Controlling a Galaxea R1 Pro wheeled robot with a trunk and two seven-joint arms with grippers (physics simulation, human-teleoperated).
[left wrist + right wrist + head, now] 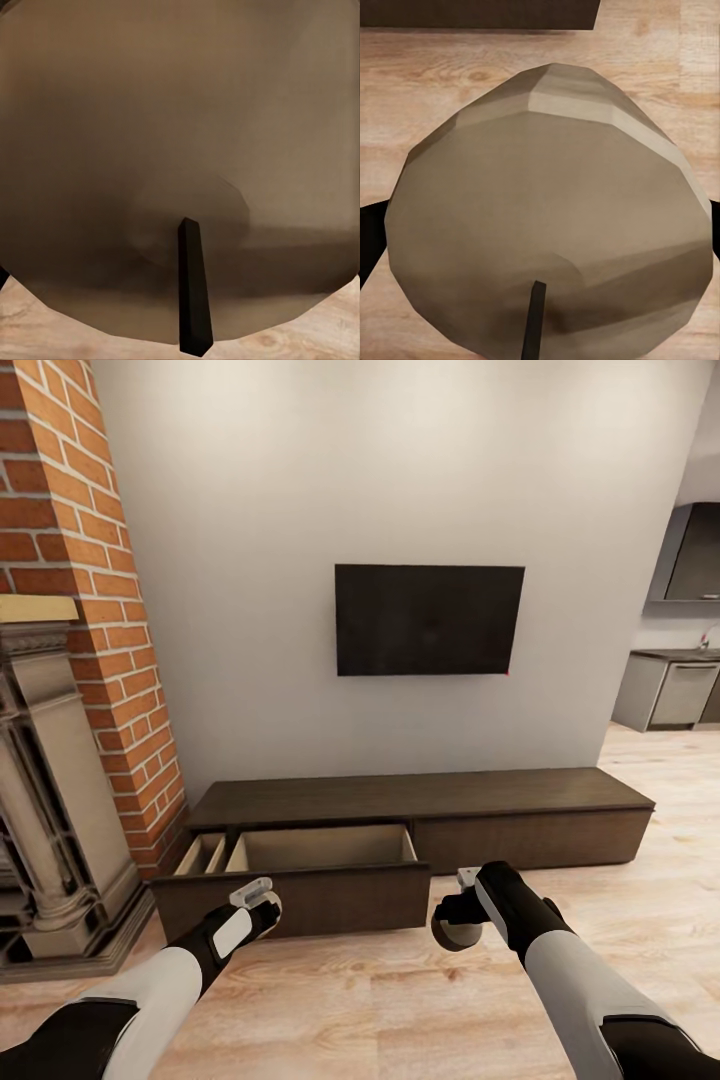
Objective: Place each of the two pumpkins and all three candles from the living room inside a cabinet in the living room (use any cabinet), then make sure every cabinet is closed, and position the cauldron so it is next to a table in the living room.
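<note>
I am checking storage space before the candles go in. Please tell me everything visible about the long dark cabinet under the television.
The cabinet is a long, low unit of dark brown wood with a flat top, standing on the wooden floor against the grey wall below the television. Its fronts are plain, without handles. The left drawer is pulled out, showing a light tan inside that looks empty; the right front is shut. Its left end stands beside the brick column.

wall television, brick chimney, fireplace
</note>
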